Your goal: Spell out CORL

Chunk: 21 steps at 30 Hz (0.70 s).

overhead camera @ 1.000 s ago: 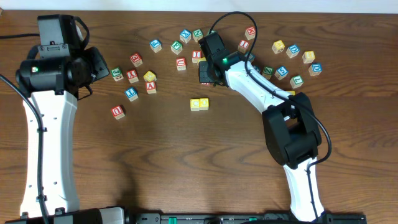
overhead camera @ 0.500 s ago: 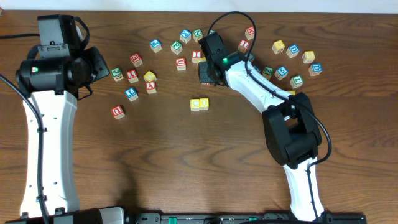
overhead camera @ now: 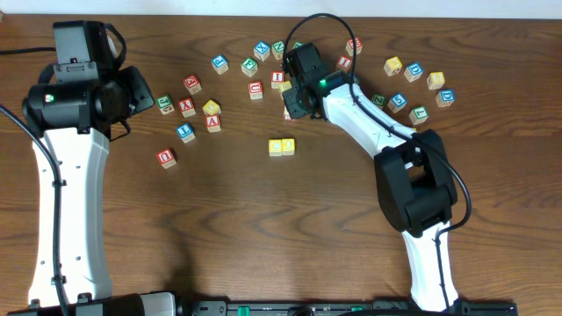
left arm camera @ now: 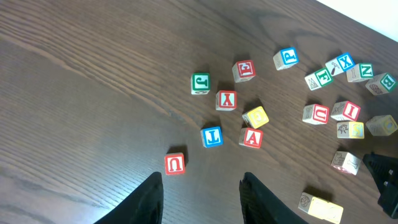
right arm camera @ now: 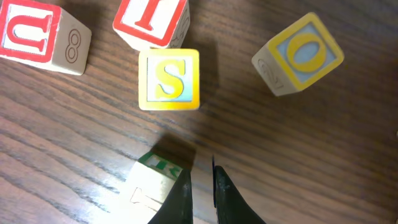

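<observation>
Many lettered wooden blocks lie across the far half of the table. Two yellow blocks [overhead camera: 281,147] sit side by side at the middle. My right gripper [overhead camera: 294,101] hovers low among blocks at the back centre. In the right wrist view its fingers [right arm camera: 202,177] are shut with nothing between them. A green-lettered block [right arm camera: 155,183] lies against the left finger. Beyond it are a yellow S block [right arm camera: 168,79] and a yellow O block [right arm camera: 298,55]. My left gripper [left arm camera: 202,205] is open and empty above the table's left side, near a red U block [left arm camera: 175,163].
A red U block [right arm camera: 40,34] and a red I block [right arm camera: 151,18] sit beyond the S. Another cluster lies at the back right [overhead camera: 417,83]. A blue T block [left arm camera: 212,136], an A block [left arm camera: 251,137] and a red Y block [left arm camera: 226,99] lie ahead of the left gripper.
My right gripper has shifted slightly right and towards the back, and a block now shows at its near left side. The left arm has not moved.
</observation>
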Available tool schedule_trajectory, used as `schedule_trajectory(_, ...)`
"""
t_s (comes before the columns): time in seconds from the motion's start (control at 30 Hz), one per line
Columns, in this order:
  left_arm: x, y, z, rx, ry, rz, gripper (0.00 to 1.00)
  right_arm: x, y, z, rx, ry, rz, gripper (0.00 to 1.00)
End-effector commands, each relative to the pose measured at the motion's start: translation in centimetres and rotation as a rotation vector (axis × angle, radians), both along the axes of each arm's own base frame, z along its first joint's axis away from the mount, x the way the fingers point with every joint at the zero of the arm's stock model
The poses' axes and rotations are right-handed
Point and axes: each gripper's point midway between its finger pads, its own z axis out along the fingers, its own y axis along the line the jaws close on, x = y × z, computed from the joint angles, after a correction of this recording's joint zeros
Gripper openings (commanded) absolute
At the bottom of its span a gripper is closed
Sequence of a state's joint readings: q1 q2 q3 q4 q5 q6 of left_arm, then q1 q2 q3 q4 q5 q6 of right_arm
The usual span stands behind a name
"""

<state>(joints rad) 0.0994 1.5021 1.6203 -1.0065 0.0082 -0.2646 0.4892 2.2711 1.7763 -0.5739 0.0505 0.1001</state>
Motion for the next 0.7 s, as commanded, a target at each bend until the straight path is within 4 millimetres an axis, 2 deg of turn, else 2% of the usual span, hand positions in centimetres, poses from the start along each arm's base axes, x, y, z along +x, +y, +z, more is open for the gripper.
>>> schedule_trajectory(0.0,0.1,0.2,-0.1,0.015,0.007,0.0,0.4,0.2,0.6,1.7,0.038,-0.023,0.046,0.09)
schedule_trajectory(0.07,0.1,0.2,-0.1,0.015,0.007,0.0,0.4,-0.1,1.2,1.8,0.074,-0.006,0.031,0.08)
schedule_trajectory(0.2,0.1,0.2,-0.1,0.015,0.007,0.0,0.4,-0.1,2.0,2.0,0.142,0.01,-0.048,0.01)
schedule_trajectory(0.4,0.1,0.2,-0.1,0.015,0.007,0.0,0.4,-0.8,1.9,1.6,0.202,0.075,-0.193,0.01)
schedule_trajectory(0.53,0.1,0.2,-0.1,0.015,0.007,0.0,0.4,-2.0,3.0,1.4,0.216,0.115,-0.174,0.01)
schedule_trajectory(0.67,0.1,0.2,-0.1,0.015,0.007,0.0,0.4,-2.3,3.5,1.4,0.209,0.111,-0.156,0.01)
